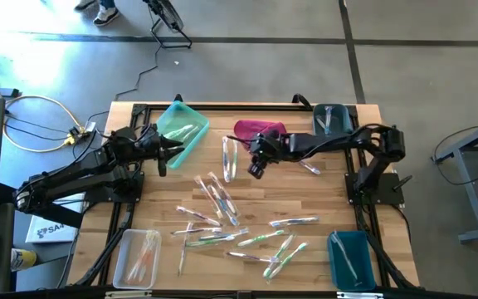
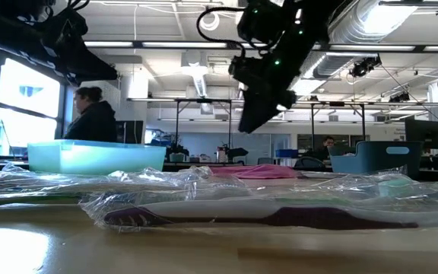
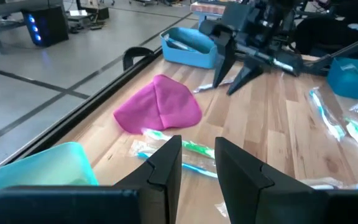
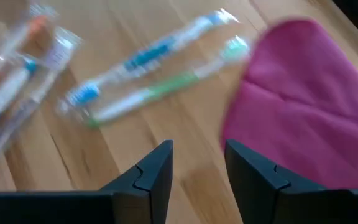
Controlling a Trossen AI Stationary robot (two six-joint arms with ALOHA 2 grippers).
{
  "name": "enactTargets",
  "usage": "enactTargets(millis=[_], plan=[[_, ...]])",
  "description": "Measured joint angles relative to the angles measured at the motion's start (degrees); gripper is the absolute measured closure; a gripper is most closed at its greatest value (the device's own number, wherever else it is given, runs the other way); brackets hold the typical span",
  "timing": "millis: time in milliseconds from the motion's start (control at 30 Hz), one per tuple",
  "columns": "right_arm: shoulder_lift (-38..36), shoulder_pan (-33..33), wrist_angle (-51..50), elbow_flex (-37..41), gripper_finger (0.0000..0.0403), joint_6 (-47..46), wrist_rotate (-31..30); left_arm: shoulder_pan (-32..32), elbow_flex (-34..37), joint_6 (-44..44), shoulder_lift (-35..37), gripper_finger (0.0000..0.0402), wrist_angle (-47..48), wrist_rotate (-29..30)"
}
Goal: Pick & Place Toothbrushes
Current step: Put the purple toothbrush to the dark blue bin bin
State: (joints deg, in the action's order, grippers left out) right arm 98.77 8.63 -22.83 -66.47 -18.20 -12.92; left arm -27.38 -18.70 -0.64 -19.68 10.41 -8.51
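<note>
Clear, glossy film wraps each of the toothbrushes (image 1: 222, 199), which lie scattered across the middle and near part of the wooden table (image 1: 330, 199); a few more rest in the corner bins, such as the teal bin (image 1: 181, 126). Judged from their look, they are light, thin and stiff, while the wrapper is slippery and crinkles, so a grip across the middle of the handle should hold better than one on loose film. The right gripper (image 4: 197, 163) hangs above the table just beside the magenta cloth (image 4: 303, 99), jaws parted by a narrow gap and empty, with a blue and a green brush (image 4: 148, 81) lying ahead of it. The left gripper (image 3: 197, 158) hovers at the teal bin, jaws likewise narrowly apart, holding nothing.
</note>
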Motion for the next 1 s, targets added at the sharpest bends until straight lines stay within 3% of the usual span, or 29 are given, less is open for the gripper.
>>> enactTargets(millis=[300, 667, 1000], plan=[[-1.27, 0.06, -17.18, -0.01, 0.0265, -1.73, -6.45, 0.00, 0.02, -0.04, 0.00, 0.0309, 0.00, 0.00], [-1.06, 0.41, -26.24, 0.01, 0.0265, -7.90, -6.69, 0.00, 0.02, -1.18, 0.00, 0.0309, 0.02, -0.04], [-1.06, 0.43, -42.44, 0.04, 0.0265, -16.42, -6.56, 0.00, 0.02, -1.18, 0.00, 0.0309, 0.04, -0.04]])
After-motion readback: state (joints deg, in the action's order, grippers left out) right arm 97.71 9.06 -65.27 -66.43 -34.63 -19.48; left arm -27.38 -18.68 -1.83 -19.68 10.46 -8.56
